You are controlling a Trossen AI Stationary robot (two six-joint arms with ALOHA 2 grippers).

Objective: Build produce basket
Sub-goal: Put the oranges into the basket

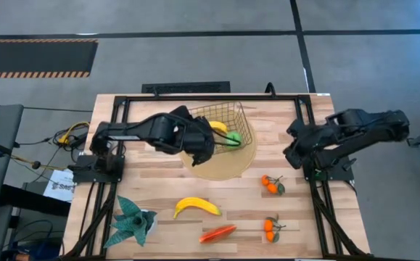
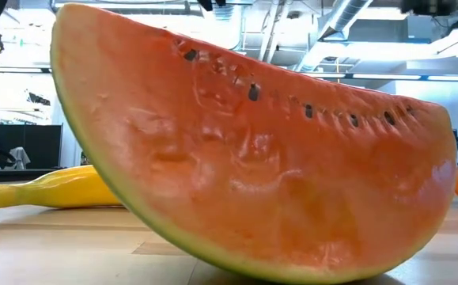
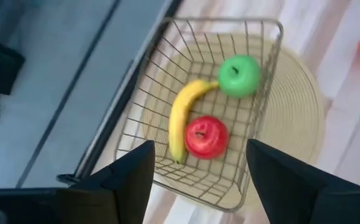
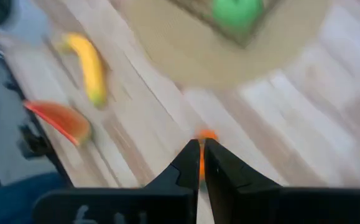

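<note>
Left arm (image 1: 159, 130) overhangs basket (image 1: 233, 119) opening

Grey floor (image 1: 195, 18), ceiling ducts (image 2: 339, 24)

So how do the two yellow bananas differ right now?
One banana lies inside the basket, touching the red apple and reaching the green apple. The other banana lies out on the bare table, touching nothing, close to the watermelon slice. The left hand hovers open above the basketed one; no hand is near the other. Both are yellow and curved.
</note>
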